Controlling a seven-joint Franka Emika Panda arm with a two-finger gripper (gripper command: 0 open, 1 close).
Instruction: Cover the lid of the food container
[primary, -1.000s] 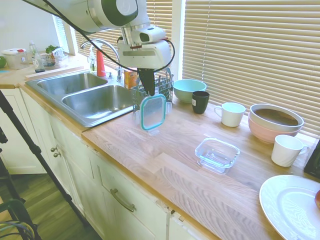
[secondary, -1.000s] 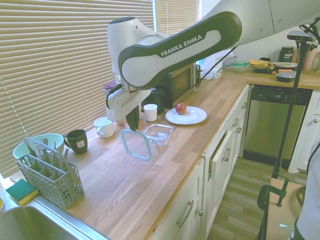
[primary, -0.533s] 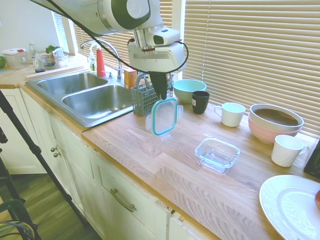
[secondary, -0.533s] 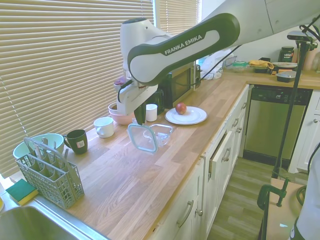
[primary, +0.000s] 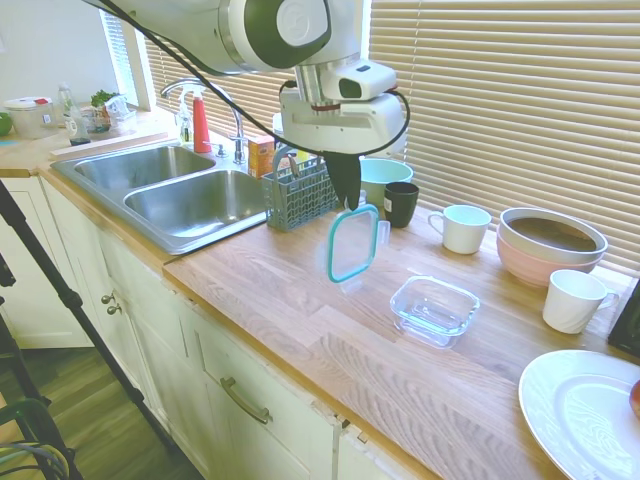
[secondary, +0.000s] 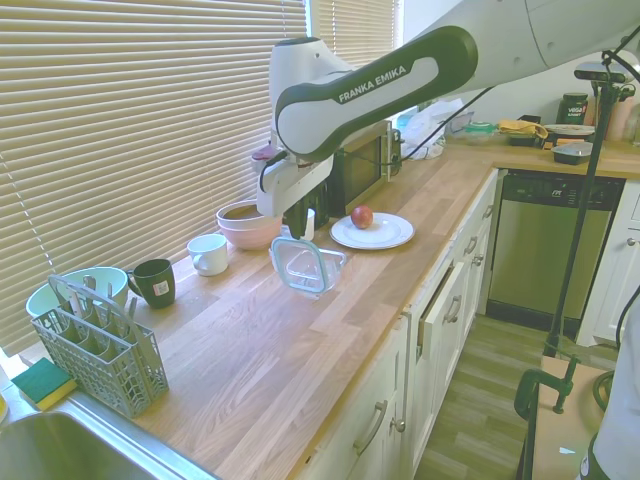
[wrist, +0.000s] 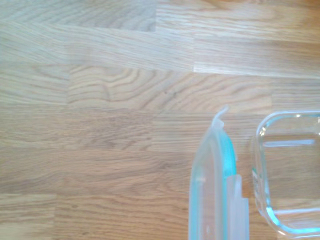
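Pinching the top edge of the lid (primary: 353, 244), the claw (primary: 347, 200) points straight down and carries it clear above the wooden surface (primary: 300, 300). The lid hangs on edge below the fingers, nearly upright, its teal rim seal and clear snap tabs showing. In the wrist view the lid (wrist: 215, 190) is seen edge-on, with the food container (wrist: 290, 172) just beside it on the wood.

The food container (primary: 434, 309) sits open on the surface, below the claw and a little off to one side; the lid is close to it and not touching. In the second exterior view the hanging lid (secondary: 303, 268) partly overlaps the container (secondary: 322, 262) behind it.

Farther from the claw stand a dark mug (primary: 400, 203), a teal bowl (primary: 378, 178) and a grey cutlery basket (primary: 300, 195). On the container's far side are a white mug (primary: 463, 228), stacked pink and grey bowls (primary: 550, 245), another white cup (primary: 573, 300) and a white plate (primary: 580, 410). A steel double sink (primary: 170, 190) lies right beside the basket.
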